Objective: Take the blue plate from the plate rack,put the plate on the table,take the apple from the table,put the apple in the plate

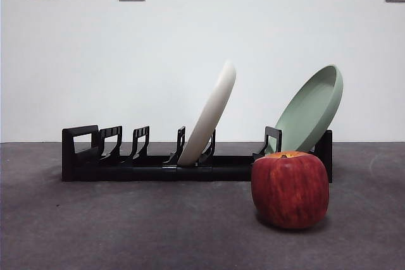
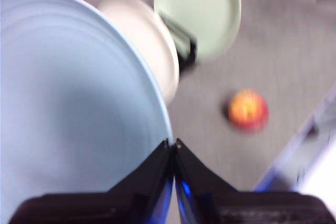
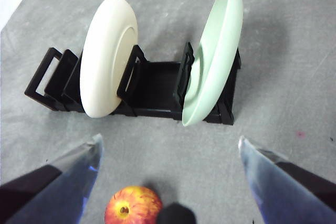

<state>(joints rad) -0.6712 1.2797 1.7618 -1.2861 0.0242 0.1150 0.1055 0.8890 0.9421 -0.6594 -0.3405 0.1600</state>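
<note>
The large round matte light-blue plate point(image 2: 68, 108) is held clamped at its rim by the left gripper point(image 2: 173, 148), high above the long black plastic rack point(image 1: 126, 156) (clear of its prongs). The dark-red apple point(image 1: 290, 189) is seen just before the rack on the table point(image 1: 126, 232). The right gripper point(image 3: 168, 153) is spread wide above the apple.

Low front, two overhead wrist views

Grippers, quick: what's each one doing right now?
Left gripper: shut on the blue plate, lifted clear of the rack.
Right gripper: open, empty, above the apple.
</note>
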